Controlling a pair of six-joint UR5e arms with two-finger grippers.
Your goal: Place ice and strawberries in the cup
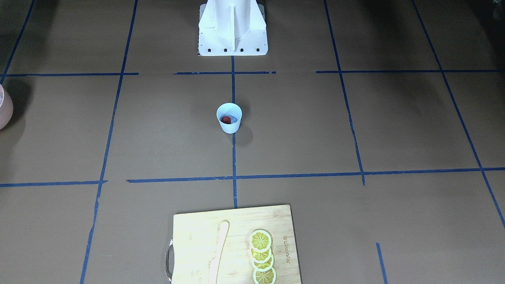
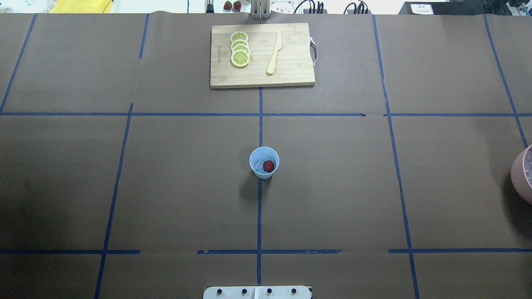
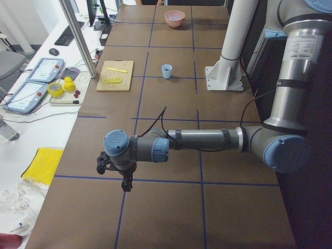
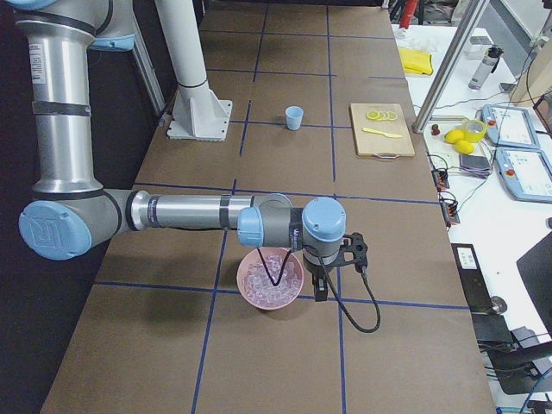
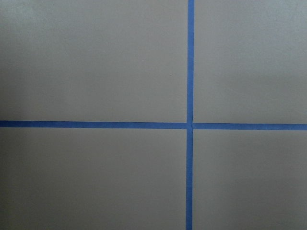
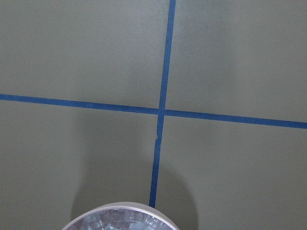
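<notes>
My left end effector [image 3: 126,184] and right end effector [image 4: 319,287] hang well apart from the cup [image 2: 264,173], probably because ice [image 2: 258,165] and strawberry [image 2: 269,166] are in; whether they are spread I cannot tell.

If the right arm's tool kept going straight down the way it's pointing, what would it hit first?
Most likely the brown paper-covered table, just beside the pink rounded bowl of ice cubes. The right tool points down next to the rim; depth is unclear, so it could clip it.

- The cutting board [image 1: 197,232] bore an engraved brand word beside the lemon slices [image 1: 261,256], too small to read
- Printed labels on the left arm [image 3: 302,78] and right arm [image 4: 60,129] were illegible
</notes>
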